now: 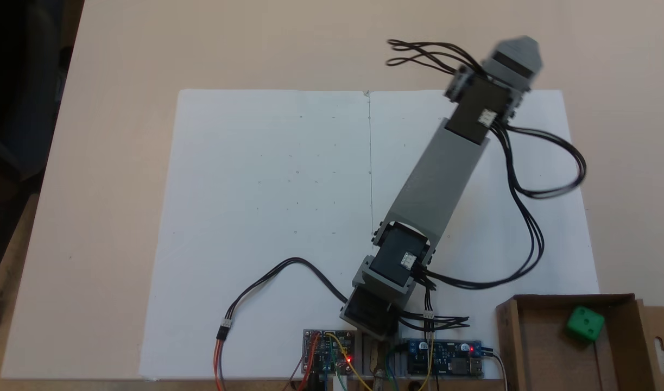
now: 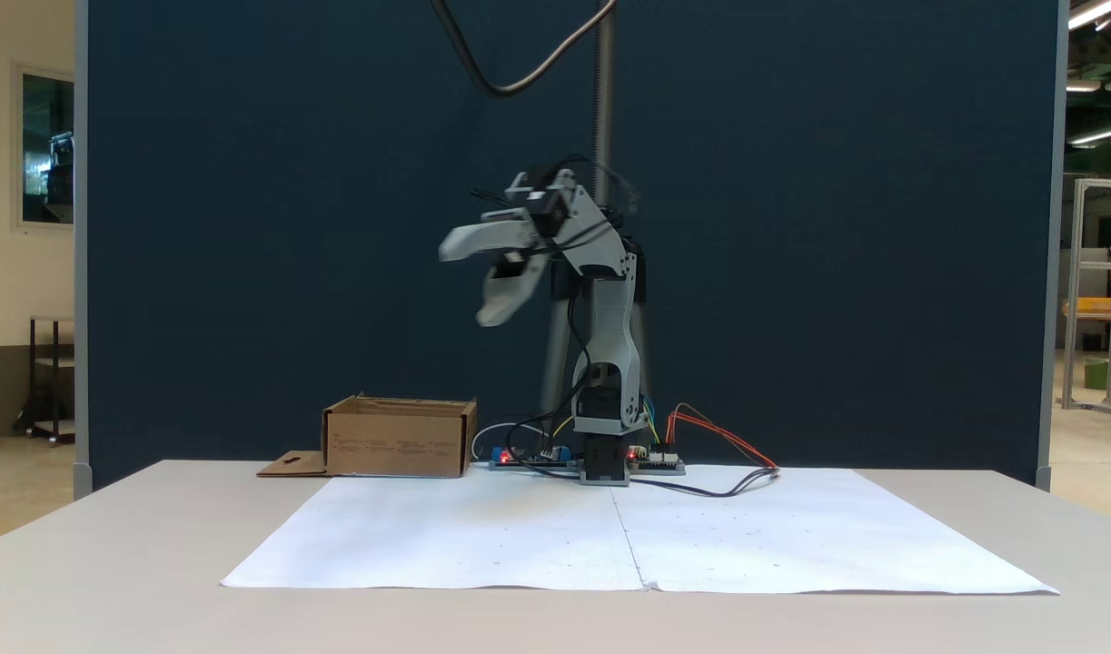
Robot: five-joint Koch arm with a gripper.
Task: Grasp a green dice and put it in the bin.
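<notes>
- One dice (image 1: pixel 585 323) sits in the bin (image 1: pixel 532 347): a small bright green cube with rounded edges and darker sunken pips, resting on the bin's floor near its right wall in a fixed view from above.
- Brown corrugated cardboard makes up the bin (image 2: pixel 399 439), a low-walled rectangle with an open top; a side flap (image 1: pixel 659 339) with a keyhole-shaped slot lies flat on the worktop (image 1: pixel 120 136) beside it.
- Raised high above the worktop, my jaws (image 2: pixel 469 283) hang partly open, with nothing between them; one pale grey finger points out level, the other angles downward in a fixed view from the front.
- Grey plastic links and black motor blocks make up my arm (image 1: pixel 437 179), with thin black cables (image 1: pixel 527 217) looping loosely off it.
- White paper (image 1: pixel 272 217) lies smooth and matte in two sheets joined along a centre seam, over the pale beige worktop.
- Two small circuit boards (image 1: pixel 329 350) sit at my base, each with a red light glowing and coloured wires leading off.
- Dark blue panel (image 2: pixel 246 227) stands behind the worktop.
</notes>
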